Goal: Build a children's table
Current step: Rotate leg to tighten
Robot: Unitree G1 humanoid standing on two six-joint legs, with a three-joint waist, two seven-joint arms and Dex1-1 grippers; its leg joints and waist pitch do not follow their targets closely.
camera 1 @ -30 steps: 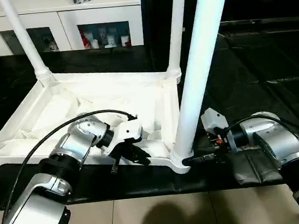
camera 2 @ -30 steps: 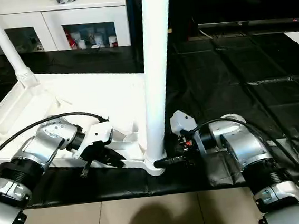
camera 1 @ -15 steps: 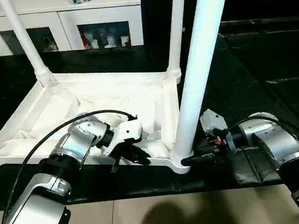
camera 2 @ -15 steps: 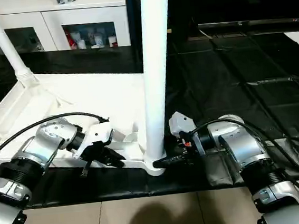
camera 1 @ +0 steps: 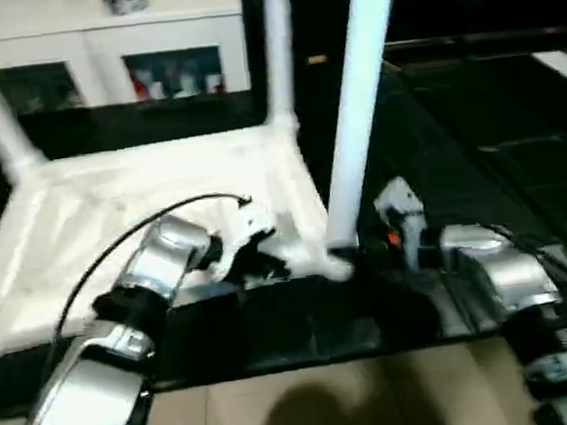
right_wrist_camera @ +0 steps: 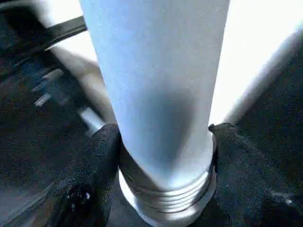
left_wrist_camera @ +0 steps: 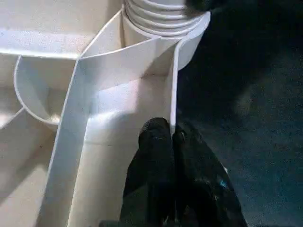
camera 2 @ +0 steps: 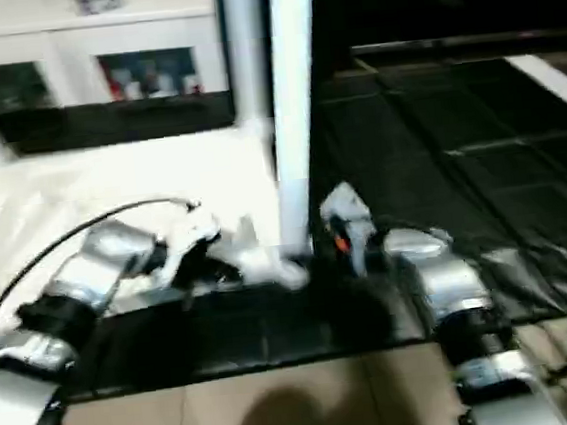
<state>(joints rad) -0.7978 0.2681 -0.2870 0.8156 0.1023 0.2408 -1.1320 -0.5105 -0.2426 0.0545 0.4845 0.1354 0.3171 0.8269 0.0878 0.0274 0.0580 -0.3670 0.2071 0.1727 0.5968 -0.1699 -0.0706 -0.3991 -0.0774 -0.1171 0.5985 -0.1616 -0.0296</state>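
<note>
The tabletop (camera 1: 112,204) lay upside down on the black-covered table (camera 1: 498,142), legs upright. The left claw (left_wrist_camera: 173,142) was clamped on its near rim (beside the corner socket). The right claw (right_wrist_camera: 163,156) straddled the near-right leg (right_wrist_camera: 156,85) at its base, fingers (right_wrist_camera: 102,156) against it.

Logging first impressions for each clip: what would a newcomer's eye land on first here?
The tall white leg standing upright in the near corner socket of the upside-down tabletop on the black mat. Flanking that corner, the right gripper has a finger either side of the leg's ribbed base, while the left gripper is pinched shut on the tabletop's thin rim beside it. Two more legs rise from other corners, before a white cabinet.
</note>
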